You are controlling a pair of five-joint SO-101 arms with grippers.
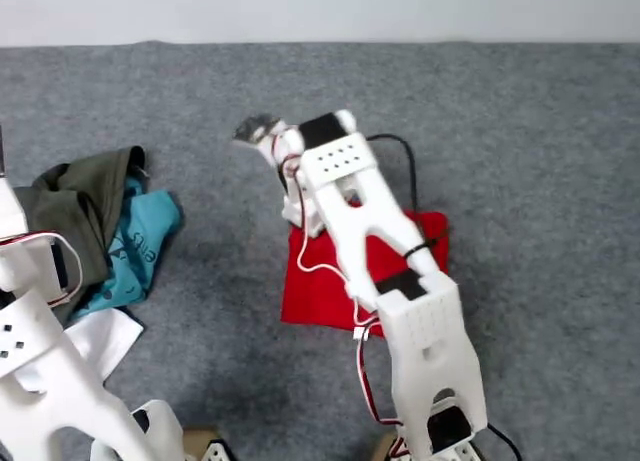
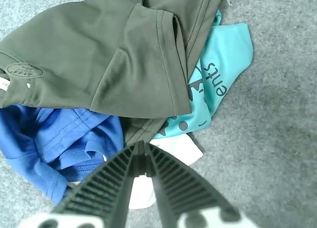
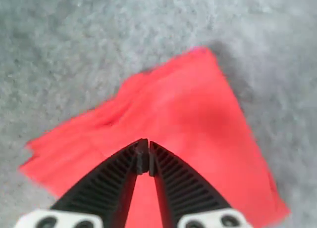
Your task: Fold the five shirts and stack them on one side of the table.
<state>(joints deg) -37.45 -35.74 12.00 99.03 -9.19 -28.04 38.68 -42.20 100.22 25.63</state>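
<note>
A folded red shirt (image 1: 320,286) (image 3: 188,119) lies flat in the middle of the table. My right gripper (image 3: 143,159) (image 1: 296,213) hangs over it near its far left edge, fingers shut, with no cloth visibly between them. At the left a loose pile holds an olive shirt (image 1: 75,206) (image 2: 99,55) on top, a teal printed shirt (image 1: 140,241) (image 2: 218,74), a blue shirt (image 2: 54,139) and a white one (image 1: 100,341) (image 2: 181,151). My left gripper (image 2: 143,151) is shut and empty well above the pile's near edge, over the white shirt.
Grey carpet-like cloth (image 1: 520,131) covers the whole table. The back and the right side are bare. The right arm's white links and cables (image 1: 400,281) cross over the red shirt and hide part of it. The left arm (image 1: 30,361) fills the front left corner.
</note>
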